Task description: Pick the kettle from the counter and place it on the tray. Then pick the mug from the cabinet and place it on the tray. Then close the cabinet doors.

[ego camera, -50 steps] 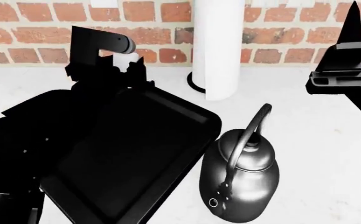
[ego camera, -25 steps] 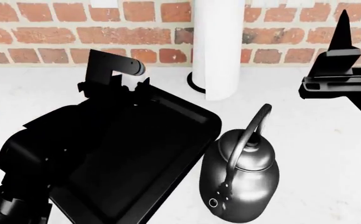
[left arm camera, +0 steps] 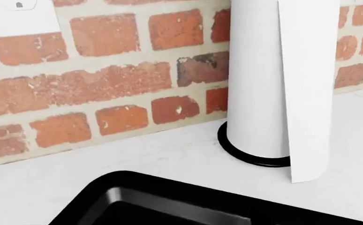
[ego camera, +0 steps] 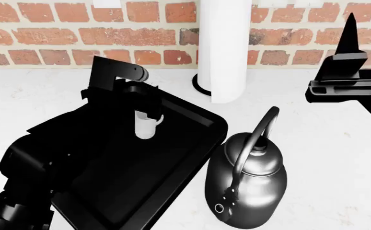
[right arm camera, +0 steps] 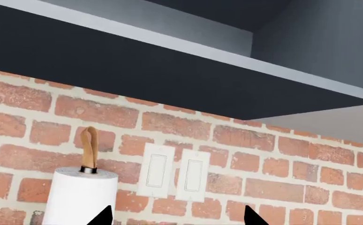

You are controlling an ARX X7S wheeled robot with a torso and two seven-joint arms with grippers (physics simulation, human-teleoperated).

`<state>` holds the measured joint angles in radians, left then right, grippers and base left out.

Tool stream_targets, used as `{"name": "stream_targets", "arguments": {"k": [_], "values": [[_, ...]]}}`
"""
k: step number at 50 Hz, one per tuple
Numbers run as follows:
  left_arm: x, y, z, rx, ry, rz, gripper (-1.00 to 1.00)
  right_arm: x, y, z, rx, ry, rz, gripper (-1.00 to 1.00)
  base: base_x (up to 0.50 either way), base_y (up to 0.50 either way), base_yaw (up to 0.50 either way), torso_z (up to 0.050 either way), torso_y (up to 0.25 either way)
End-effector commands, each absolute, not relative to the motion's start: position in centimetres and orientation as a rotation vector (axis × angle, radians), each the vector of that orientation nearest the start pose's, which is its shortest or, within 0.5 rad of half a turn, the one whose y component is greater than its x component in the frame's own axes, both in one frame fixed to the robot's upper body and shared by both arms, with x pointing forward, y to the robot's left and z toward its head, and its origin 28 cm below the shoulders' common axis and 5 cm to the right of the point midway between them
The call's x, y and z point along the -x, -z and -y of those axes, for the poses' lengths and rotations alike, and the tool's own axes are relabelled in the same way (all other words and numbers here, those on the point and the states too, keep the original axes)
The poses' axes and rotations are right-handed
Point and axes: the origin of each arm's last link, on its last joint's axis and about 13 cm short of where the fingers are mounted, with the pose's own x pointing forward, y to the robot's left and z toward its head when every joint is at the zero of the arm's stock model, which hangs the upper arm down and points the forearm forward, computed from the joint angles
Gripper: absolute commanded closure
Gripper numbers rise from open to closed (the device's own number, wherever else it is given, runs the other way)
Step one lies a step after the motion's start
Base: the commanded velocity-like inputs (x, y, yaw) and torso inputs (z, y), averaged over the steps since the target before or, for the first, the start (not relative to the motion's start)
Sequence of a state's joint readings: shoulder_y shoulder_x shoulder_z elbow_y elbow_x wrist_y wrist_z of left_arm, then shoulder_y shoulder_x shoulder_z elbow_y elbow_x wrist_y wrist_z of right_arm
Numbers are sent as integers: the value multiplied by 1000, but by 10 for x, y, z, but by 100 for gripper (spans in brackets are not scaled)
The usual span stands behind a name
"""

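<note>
over the far end of the tray (ego camera: 166, 158), the left gripper (ego camera: 148, 111) hung with a small white mug (ego camera: 146, 125) showing just below it, either at or just above the tray floor. whether the fingers were pinching the mug or had spread off it could not be told; the dark arm hid them. the kettle (ego camera: 249, 179) stood on the white surface (ego camera: 339, 163) just beside the tray's right rim, not on it, its arched handle running from near the spout up toward the paper towel roll (ego camera: 223, 48). the right gripper (ego camera: 345, 88) hovered high up, off to the right of the kettle, well short of the brick wall; its fingertips looked spread apart in the right wrist view, holding nothing. judged from this, the kettle sat nearer the right arm, and a grasp would want the fingers across that handle.
</note>
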<state>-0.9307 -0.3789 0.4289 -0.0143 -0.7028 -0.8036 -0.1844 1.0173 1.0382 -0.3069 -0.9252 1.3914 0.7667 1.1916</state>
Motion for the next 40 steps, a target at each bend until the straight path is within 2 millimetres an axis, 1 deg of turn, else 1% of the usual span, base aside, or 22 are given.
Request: {"name": "stream_targets", "arguments": {"k": [1,7,11,15,19,21,23,28,35,40], "values": [[-338,-207,-215,-70,280,-101,-100,-170,-295,138,216,190,470,-100,0,0,0,0,0],[-337,-211,-216,-61,278,-89,-100,-170,-294,138,216,191,468,-100,0,0,0,0,0],[-335,-222,-216,-38,290,-48,-100,-170,-294,138,214,191,468,-100,0,0,0,0,0],[-326,-247,-216,-3,320,30,-100,-170,-293,138,214,191,468,-100,0,0,0,0,0],[-307,-277,-216,6,351,119,-100,-170,-293,139,212,192,467,-100,0,0,0,0,0],[-295,-287,-215,3,369,151,-100,-169,-293,139,211,193,467,-100,0,0,0,0,0],[-284,-292,-213,-13,386,176,-100,-169,-292,140,209,194,467,-100,0,0,0,0,0],[-256,-296,-209,-33,410,191,-100,-166,-291,140,207,197,466,-100,0,0,0,0,0],[-219,-282,-206,-34,527,142,-100,-166,-289,142,204,201,461,-100,0,0,0,0,0],[-194,-276,-206,-48,576,143,-100,-166,-287,142,201,202,456,-100,0,0,0,0,0]]}}
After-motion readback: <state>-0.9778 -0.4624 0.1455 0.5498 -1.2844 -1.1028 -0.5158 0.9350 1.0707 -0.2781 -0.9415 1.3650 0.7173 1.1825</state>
